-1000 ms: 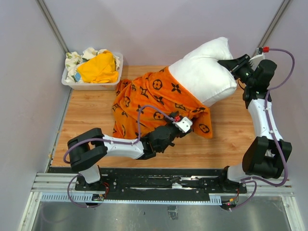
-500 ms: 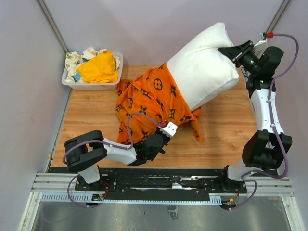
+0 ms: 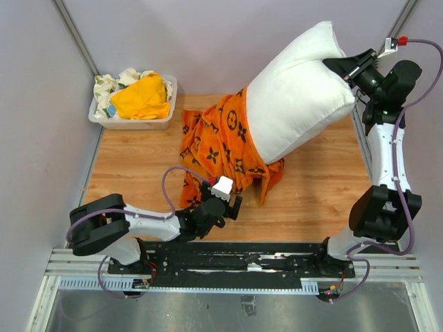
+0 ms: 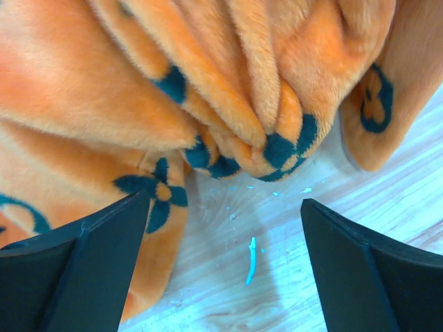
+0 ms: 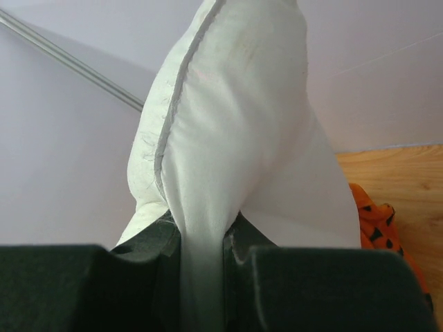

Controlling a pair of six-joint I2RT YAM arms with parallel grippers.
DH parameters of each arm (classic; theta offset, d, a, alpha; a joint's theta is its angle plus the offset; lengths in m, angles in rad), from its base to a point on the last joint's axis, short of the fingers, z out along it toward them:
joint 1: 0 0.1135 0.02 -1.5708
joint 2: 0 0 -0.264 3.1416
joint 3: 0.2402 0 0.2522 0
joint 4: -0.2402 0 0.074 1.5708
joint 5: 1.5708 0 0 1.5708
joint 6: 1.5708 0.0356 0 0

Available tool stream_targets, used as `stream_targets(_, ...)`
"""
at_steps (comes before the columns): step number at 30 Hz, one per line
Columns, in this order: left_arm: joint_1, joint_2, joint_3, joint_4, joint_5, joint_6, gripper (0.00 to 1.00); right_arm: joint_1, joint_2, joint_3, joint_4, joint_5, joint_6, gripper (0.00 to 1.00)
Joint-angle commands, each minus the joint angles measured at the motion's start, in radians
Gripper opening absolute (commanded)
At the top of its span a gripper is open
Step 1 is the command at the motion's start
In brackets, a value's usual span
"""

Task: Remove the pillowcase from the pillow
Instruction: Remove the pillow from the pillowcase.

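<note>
The big white pillow (image 3: 297,97) is lifted at the back right, its upper end raised. My right gripper (image 3: 339,66) is shut on a pinched fold of the pillow (image 5: 228,138). The orange pillowcase (image 3: 221,145) with black motifs hangs bunched around the pillow's lower end and trails onto the wooden table. My left gripper (image 3: 232,206) is open and low over the table, just in front of the pillowcase's near edge (image 4: 228,104). Its black fingers (image 4: 83,270) stand wide apart with bare wood between them, holding nothing.
A white bin (image 3: 104,119) at the back left holds a plain yellow-orange cloth (image 3: 142,97) and printed fabrics. Pale walls close in the back and sides. A small blue scrap (image 4: 250,261) lies on the wood between my left fingers.
My right gripper has lifted the pillow higher and farther right. The pillowcase has slid down and bunched. My left gripper has let go of the pillowcase and drawn back toward the near left.
</note>
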Motion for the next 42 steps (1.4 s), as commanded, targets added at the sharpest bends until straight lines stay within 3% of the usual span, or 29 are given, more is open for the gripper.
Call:
stream_targets(1, 0.027, -0.163, 0.053, -0.171, -0.035, 0.012, 0.99, -0.040, -0.065, -0.004, 0.184, 0.076, 0.044, 0.01)
stream_targets(7, 0.172, -0.358, 0.105, -0.326, 0.155, 0.003, 0.99, -0.099, -0.059, 0.036, 0.180, 0.051, 0.069, 0.01)
stream_targets(10, 0.187, -0.366, 0.092, -0.380, 0.153, -0.019, 0.99, -0.122, -0.066, 0.020, 0.191, 0.050, 0.081, 0.01)
stream_targets(15, 0.192, -0.259, 0.083, -0.441, 0.163, -0.126, 0.99, -0.126, -0.068, -0.023, 0.241, 0.046, 0.116, 0.01)
stream_targets(19, 0.227, -0.128, 0.109, -0.426, 0.260, -0.188, 0.99, -0.126, -0.072, -0.050, 0.267, 0.043, 0.129, 0.01)
stream_targets(26, 0.285, 0.050, 0.221, -0.342, 0.361, -0.172, 0.99, -0.122, -0.082, -0.095, 0.289, 0.041, 0.132, 0.01)
stream_targets(31, 0.341, 0.197, 0.314, -0.363, 0.342, -0.175, 0.96, -0.122, -0.080, -0.119, 0.323, 0.038, 0.151, 0.01)
stream_targets(37, 0.417, 0.280, 0.298, -0.377, 0.345, -0.249, 0.82, -0.122, -0.077, -0.124, 0.341, 0.041, 0.157, 0.01)
stream_targets(39, 0.443, 0.285, 0.276, -0.378, 0.344, -0.267, 0.68, -0.122, -0.075, -0.126, 0.347, 0.043, 0.159, 0.01)
stream_targets(41, 0.472, 0.275, 0.251, -0.391, 0.338, -0.288, 0.47, -0.122, -0.070, -0.127, 0.355, 0.041, 0.164, 0.01)
stream_targets(42, 0.485, 0.262, 0.239, -0.399, 0.330, -0.297, 0.44, -0.122, -0.068, -0.126, 0.357, 0.041, 0.166, 0.01)
